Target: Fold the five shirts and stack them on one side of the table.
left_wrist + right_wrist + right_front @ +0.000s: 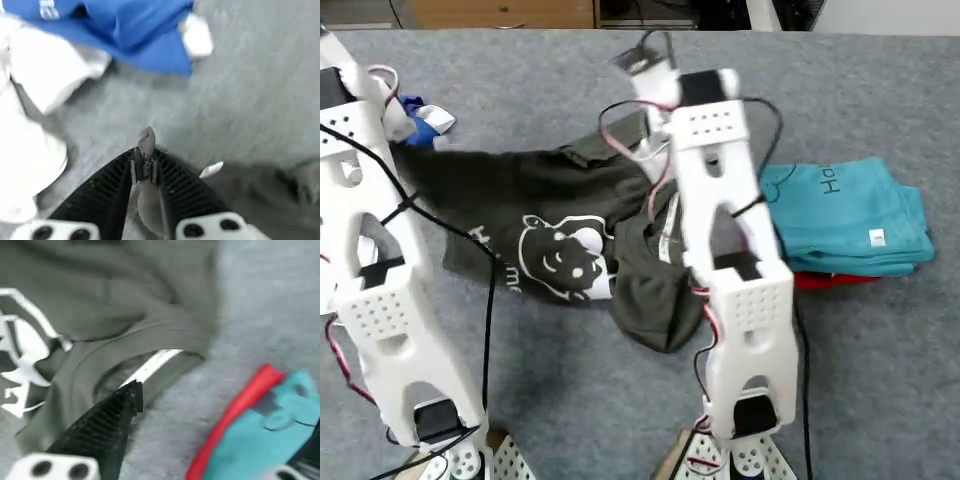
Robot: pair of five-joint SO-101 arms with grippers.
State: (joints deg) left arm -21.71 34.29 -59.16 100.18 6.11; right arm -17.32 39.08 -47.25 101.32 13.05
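- The table (pixel 570 400) has a grey, felt-like covering that reaches every edge of the high view except the far one.
- Wooden furniture (pixel 505 12) stands behind the table's far edge, light brown, near the far left corner.
- A dark space (pixel 720 12) lies beside the wood, its contents too dim to tell.
- A pale panel (pixel 890 15) fills the far right corner.
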